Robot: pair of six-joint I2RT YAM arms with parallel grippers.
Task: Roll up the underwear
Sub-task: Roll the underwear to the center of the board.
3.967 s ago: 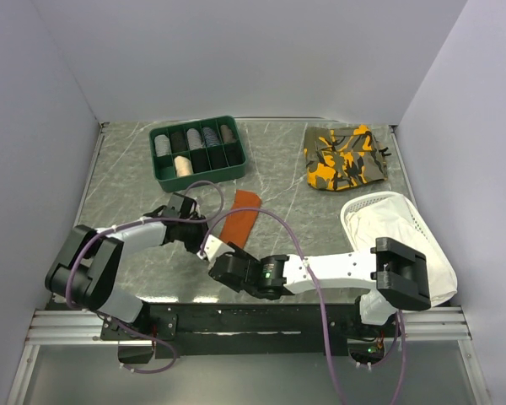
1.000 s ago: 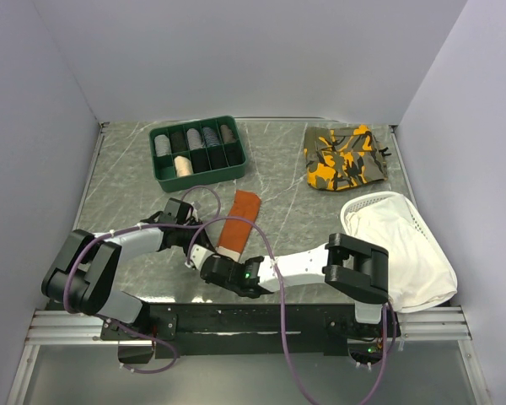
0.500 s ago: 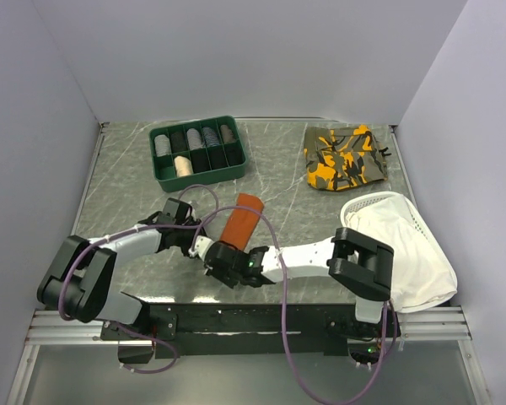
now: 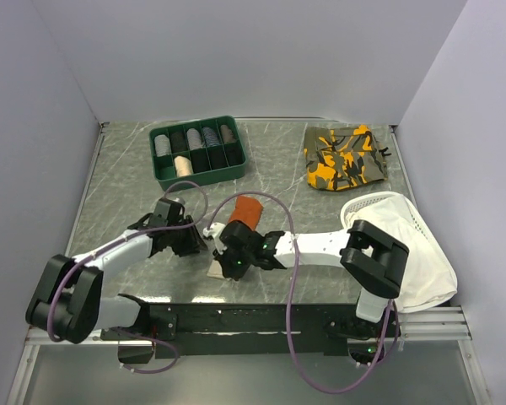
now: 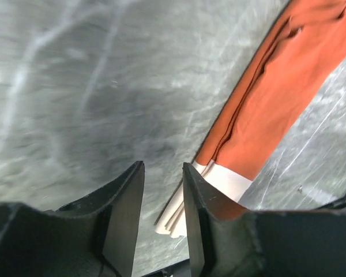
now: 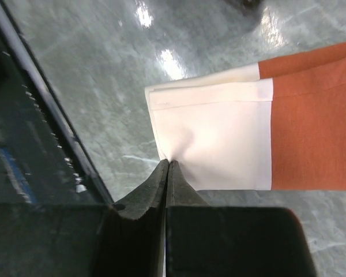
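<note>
Your right gripper point(image 6: 168, 164) is pinched tight on the small rust-orange fabric underwear point(image 6: 311, 115) at its cream waistband. Your left gripper point(image 5: 163, 173) has its fingers apart, empty. Roll tightly toward the far end, edges even.

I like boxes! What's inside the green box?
In the green box, small rolls fill the back row; one cream roll sits in front. Other front compartments are too dark to tell.

Top view, clock directions taken from the underwear point(image 4: 244, 210): bare table point(image 4: 278, 169) open at 12, between green compartment tray point(image 4: 201, 175) at 11 and camouflage garment point(image 4: 346, 158) at 2; left arm point(image 4: 118, 246) bars 8; right arm point(image 4: 316, 246) bars 4; mesh basket point(image 4: 379, 198) with white cloth point(image 4: 413, 253) lies beyond, at 3.
</note>
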